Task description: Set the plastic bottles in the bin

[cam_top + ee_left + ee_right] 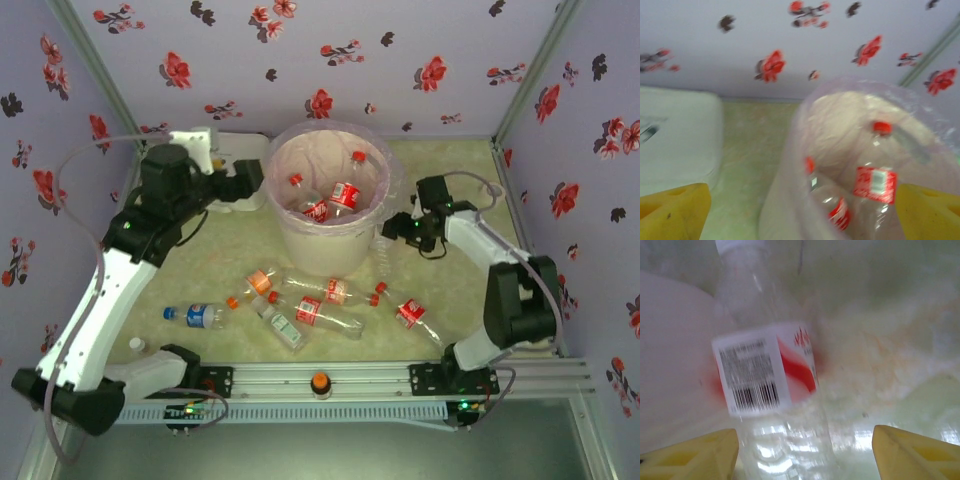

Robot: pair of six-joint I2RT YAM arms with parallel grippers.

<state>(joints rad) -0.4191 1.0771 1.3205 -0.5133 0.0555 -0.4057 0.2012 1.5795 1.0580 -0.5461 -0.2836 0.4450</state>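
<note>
The bin [300,232] stands at mid-table, a white bucket lined with a pink bag, with red-capped plastic bottles [343,193] inside. My left gripper [258,180] hovers at its left rim. In the left wrist view this gripper [803,196] is open and empty, and the bin [790,165] and its bottles [875,182] lie ahead. My right gripper [392,232] is at the bin's right side. Its fingers stand apart around a clear white-capped bottle [765,370] with a red and white label. That bottle lies close to the left finger, with a gap at the right one.
Several bottles lie on the green table in front of the bin: a blue-labelled one [205,316], an orange-capped one [262,282], red-labelled ones [325,290] [408,312] and a green-labelled one [283,328]. A white lidded box [235,160] sits back left. Flowered walls enclose the table.
</note>
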